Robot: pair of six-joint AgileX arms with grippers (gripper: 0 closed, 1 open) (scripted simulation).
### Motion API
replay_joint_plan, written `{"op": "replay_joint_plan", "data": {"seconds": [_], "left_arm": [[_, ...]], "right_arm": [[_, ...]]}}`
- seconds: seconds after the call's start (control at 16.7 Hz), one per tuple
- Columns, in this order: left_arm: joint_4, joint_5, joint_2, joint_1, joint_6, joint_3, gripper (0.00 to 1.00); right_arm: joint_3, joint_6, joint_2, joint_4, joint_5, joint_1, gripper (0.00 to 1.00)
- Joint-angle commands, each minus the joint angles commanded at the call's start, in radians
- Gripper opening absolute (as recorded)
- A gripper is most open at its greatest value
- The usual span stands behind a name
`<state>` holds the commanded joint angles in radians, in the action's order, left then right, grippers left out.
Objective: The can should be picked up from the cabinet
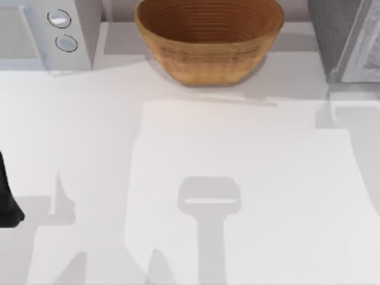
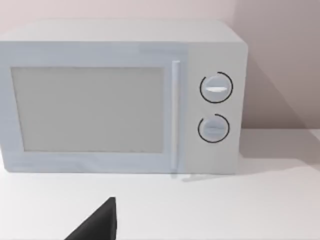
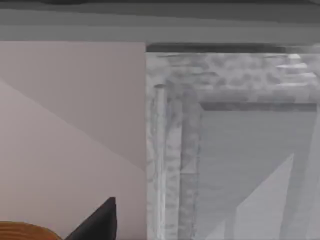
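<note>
The can is out of view. The cabinet (image 1: 347,41) is a mottled grey box at the table's back right corner. In the right wrist view its front (image 3: 225,150) faces me, with a vertical bar handle (image 3: 160,150) along one edge. A dark part of my right gripper (image 3: 97,225) pokes into that view, well short of the cabinet. My left arm (image 1: 7,202) is at the table's left edge. A dark part of my left gripper (image 2: 97,225) hangs over the table in front of the microwave.
A white microwave (image 1: 53,32) with two round knobs stands at the back left, door shut (image 2: 90,110). A brown woven basket (image 1: 208,38) sits at the back middle; its rim (image 3: 25,231) also edges into the right wrist view. White tabletop (image 1: 237,178) lies in front.
</note>
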<state>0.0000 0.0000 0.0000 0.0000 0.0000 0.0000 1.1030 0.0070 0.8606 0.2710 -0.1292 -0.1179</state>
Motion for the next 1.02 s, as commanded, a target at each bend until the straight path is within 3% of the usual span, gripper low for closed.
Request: {"op": "replay_joint_plan", "data": {"seconds": [0.48,1.02], "left_arm": [[0.0,0.0,0.0,0.0,0.0,0.0,1.0],[0.0,0.0,0.0,0.0,0.0,0.0,1.0]], "right_arm": [[0.572,0.007,0.416,0.131,-0.061,-0.059,1.0],[0.638,0.008,0.466,0.142,-0.069,-0.065,1.0]]}}
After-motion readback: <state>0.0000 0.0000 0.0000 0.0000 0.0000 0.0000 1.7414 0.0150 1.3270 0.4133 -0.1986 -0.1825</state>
